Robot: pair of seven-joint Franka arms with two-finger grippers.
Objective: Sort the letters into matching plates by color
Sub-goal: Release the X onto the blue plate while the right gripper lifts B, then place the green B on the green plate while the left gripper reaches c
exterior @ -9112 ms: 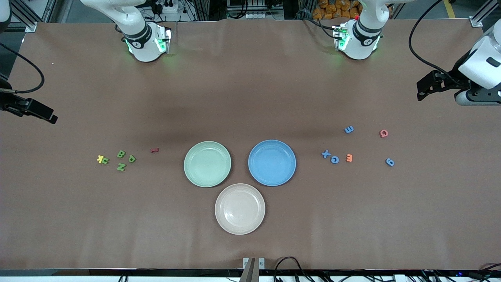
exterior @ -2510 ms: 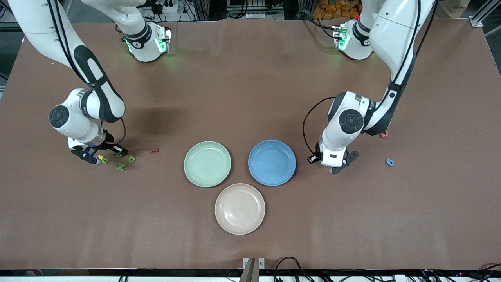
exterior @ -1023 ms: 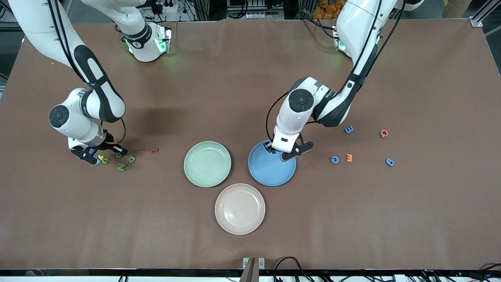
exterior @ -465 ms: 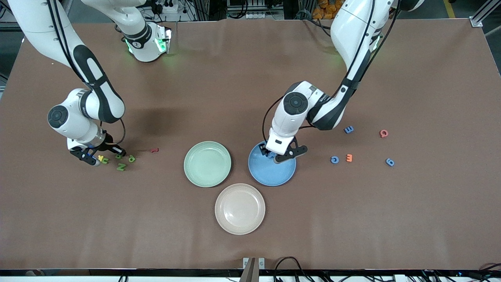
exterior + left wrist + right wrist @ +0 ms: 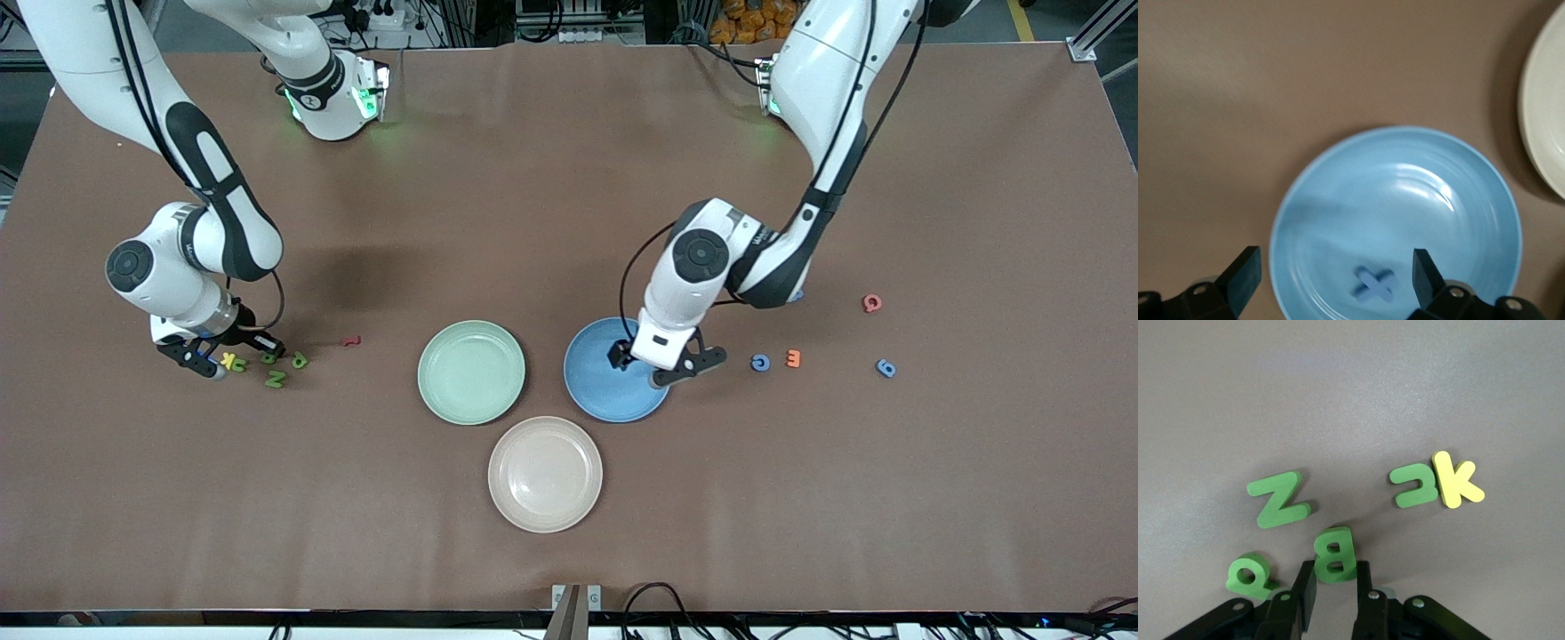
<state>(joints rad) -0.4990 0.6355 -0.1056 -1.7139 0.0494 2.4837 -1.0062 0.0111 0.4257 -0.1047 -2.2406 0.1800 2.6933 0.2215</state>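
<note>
Two grippers are at work. Left gripper (image 5: 1331, 280) hangs over the blue plate (image 5: 605, 396) with fingers spread wide and empty; a blue X (image 5: 1375, 285) lies in that plate. Right gripper (image 5: 1331, 587), toward the right arm's end of the table, pinches a green B (image 5: 1333, 553) just above the table, among green Z (image 5: 1279, 500), green Q (image 5: 1250, 577) and yellow K (image 5: 1455, 479). Green plate (image 5: 471, 372) and beige plate (image 5: 545, 474) sit mid-table.

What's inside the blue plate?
One small blue letter X lies flat in the blue plate, below the open left gripper. From the front, the gripper hides the letter and part of the plate.
</note>
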